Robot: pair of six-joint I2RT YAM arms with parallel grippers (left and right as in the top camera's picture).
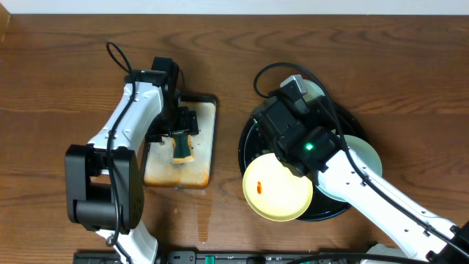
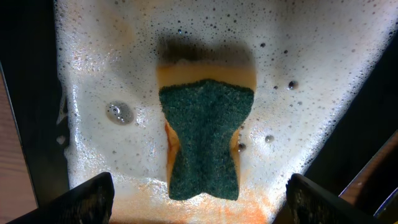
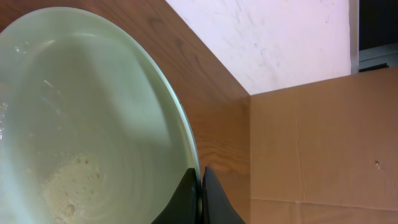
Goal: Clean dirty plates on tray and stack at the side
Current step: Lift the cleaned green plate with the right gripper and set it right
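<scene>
The right end effector (image 3: pixel 200 186) has its fingers pinched on the rim of a mint-blue plate (image 3: pixel 93 124), over the far side of the black tray (image 1: pixel 245 147), right of the table (image 1: pixel 58 59) centre. A yellow plate (image 1: pixel 277 188) with an orange smear sits at the tray's near-left rim, and a second mint plate (image 1: pixel 366 150) at its right rim. The left end effector (image 2: pixel 200 186) hangs with fingers wide apart over the green sponge (image 2: pixel 205 137) in the sudsy pan (image 2: pixel 311 62).

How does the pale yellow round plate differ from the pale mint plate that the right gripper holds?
The pale yellow round plate bears a small orange smear; the pale mint plate shows only faint brownish-yellow stains. The yellow plate lies free on the black round tray; the right gripper pinches the mint plate's rim. Both are round, shallow and plain.
</scene>
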